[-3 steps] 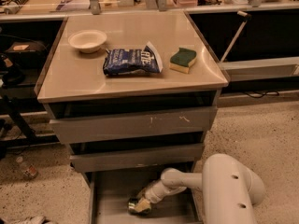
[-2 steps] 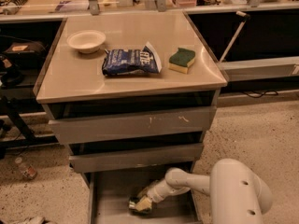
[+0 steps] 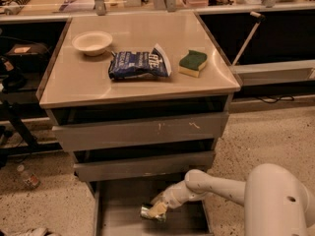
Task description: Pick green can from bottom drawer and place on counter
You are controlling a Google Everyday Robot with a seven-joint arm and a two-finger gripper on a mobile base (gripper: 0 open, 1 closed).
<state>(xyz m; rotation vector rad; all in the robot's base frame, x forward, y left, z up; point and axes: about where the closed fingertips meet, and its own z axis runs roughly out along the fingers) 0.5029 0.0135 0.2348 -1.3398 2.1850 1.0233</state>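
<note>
- nearest to us, the bottom drawer [image 3: 118, 205] is pulled out, and the only thing we can see in it is the green can [image 3: 146, 212], lifted off the floor near the middle.
- the gripper [image 3: 158, 209] is down in that drawer, reaching in from the right and right up against the can. the can sticks out on its left side. the jaws are clamped on it.
- the can looks tipped on its side, long axis roughly across the drawer, though it's hard to be sure.
- the two upper drawers [image 3: 140, 131] overhang the back of the tray, so we reckon the lift has to come toward us first.
- further back, the counter [image 3: 138, 90] holds a blue chip bag [image 3: 139, 65], a sponge [image 3: 193, 63] and a bowl [image 3: 92, 42], with bare space along the front edge.
</note>
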